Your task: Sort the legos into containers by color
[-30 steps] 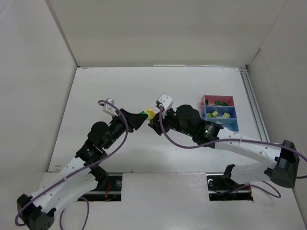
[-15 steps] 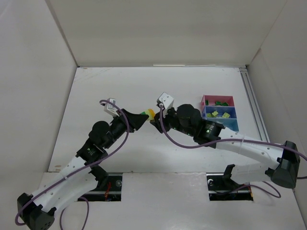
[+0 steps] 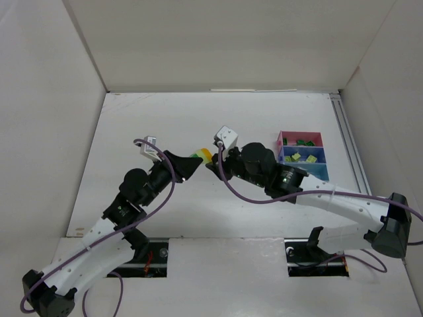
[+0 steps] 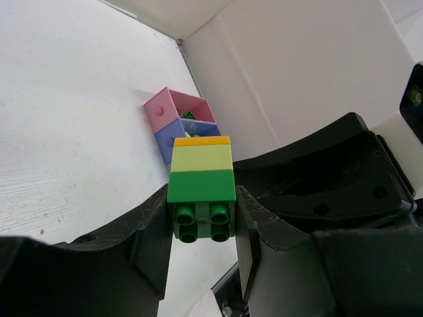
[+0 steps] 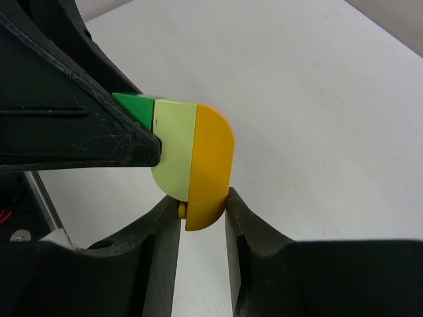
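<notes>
Brick stack [image 4: 201, 173] (green, pale yellow-green, orange) is being held above desk [image 3: 165, 119] centre | green end is being clamped by left gripper [image 4: 201, 221] | orange brick [image 5: 210, 165] is being pinched by narrowed right gripper [image 5: 201, 218] | trays [image 3: 301, 156] well apart, to the right

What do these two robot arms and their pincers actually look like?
The left arm and right arm match: white tube-like links, chunky black joints, a purple cable looping alongside. The left gripper and right gripper each have two black wedge-shaped fingers, with a small white camera box behind. A green light glows on the right arm.
</notes>
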`<state>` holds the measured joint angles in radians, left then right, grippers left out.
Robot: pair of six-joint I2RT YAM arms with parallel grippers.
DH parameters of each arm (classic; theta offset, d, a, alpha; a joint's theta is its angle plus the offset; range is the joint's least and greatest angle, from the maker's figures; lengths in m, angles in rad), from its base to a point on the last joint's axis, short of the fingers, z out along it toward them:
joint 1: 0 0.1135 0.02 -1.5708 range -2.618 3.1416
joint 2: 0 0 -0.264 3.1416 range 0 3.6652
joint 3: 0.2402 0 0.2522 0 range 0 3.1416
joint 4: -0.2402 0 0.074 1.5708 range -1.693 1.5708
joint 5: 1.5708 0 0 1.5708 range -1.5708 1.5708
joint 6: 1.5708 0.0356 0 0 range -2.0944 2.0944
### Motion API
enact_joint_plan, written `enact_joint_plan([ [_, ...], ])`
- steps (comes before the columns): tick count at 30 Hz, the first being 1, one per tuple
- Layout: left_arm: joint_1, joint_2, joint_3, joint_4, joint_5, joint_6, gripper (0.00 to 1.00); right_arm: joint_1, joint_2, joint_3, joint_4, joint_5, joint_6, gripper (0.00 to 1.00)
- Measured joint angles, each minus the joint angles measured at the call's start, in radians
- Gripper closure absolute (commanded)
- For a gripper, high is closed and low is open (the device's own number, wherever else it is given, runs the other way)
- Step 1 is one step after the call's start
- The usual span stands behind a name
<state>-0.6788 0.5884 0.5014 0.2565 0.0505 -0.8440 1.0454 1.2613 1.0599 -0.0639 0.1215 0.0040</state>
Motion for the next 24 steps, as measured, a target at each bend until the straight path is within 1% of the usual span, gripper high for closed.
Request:
enact_joint_plan([
  [1, 0.000, -0.003, 0.000, -0.001, -0.001, 0.000, 1.00, 0.002, 0.000, 0.002, 0.000, 0.005, 0.001, 0.97],
  [2, 0.000, -0.005, 0.000, -0.003, -0.003, 0.000, 1.00, 0.004, 0.001, 0.003, -0.003, 0.013, 0.003, 1.00],
  [7, -0.001, -0.007, 0.000, -0.019, -0.004, -0.002, 1.00, 0.020, 0.002, 0.006, -0.026, 0.078, 0.032, 1.00],
  [12, -0.001, -0.045, 0.000, -0.034, -0.006, -0.003, 1.00, -0.001, 0.014, 0.038, -0.163, 0.297, 0.085, 1.00],
  [15, -0.001, -0.054, 0.000, -0.040, -0.010, -0.003, 1.00, -0.007, 0.021, 0.052, -0.212, 0.382, 0.110, 1.00],
  [20, -0.001, -0.046, 0.000, -0.043, -0.011, -0.003, 1.00, -0.011, 0.021, 0.052, -0.229, 0.414, 0.117, 1.00],
  [24, -0.001, 0.024, 0.011, -0.043, -0.003, 0.018, 1.00, -0.045, 0.014, 0.052, -0.273, 0.431, 0.129, 1.00],
])
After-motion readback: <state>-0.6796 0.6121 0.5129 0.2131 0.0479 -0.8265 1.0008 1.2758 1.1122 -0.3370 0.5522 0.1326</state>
